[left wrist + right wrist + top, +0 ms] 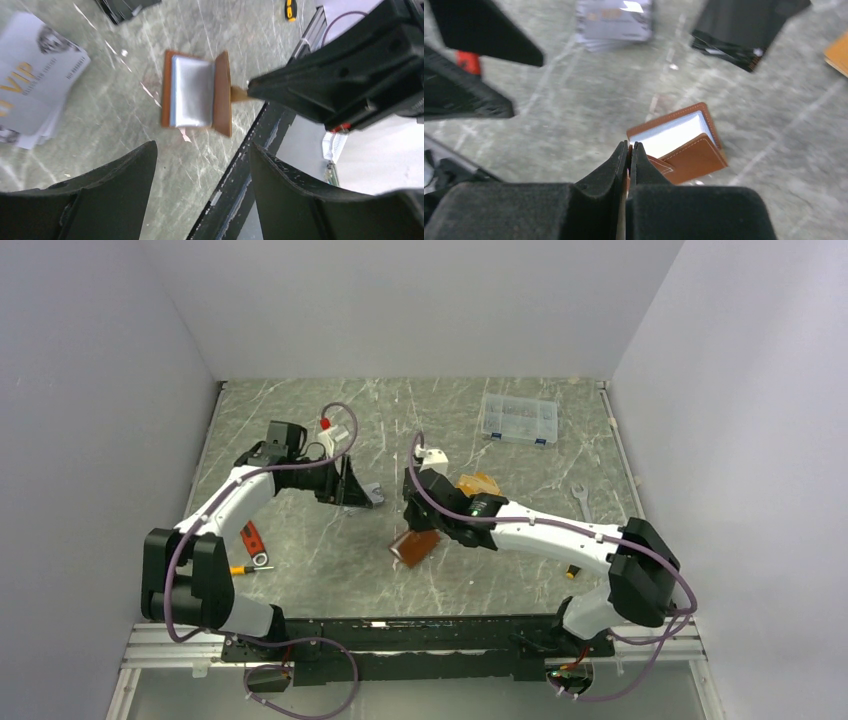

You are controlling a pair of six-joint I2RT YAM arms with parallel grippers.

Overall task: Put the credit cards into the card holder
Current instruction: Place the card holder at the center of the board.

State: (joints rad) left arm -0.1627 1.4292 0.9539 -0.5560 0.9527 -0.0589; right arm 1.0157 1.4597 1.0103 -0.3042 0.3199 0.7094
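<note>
A clear compartment box [518, 420] (far back) and a wrench [581, 502] lie apart.

The right gripper [433, 532] grips the brown card holder [413, 548] over the marbled table [320, 575].

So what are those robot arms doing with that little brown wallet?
They are meant to fill it with cards. The right gripper is shut on the snap tab of the card holder, which is open. The left gripper hangs open and empty beside it. The silver-grey cards, black cards and orange cards lie in piles on the table.
</note>
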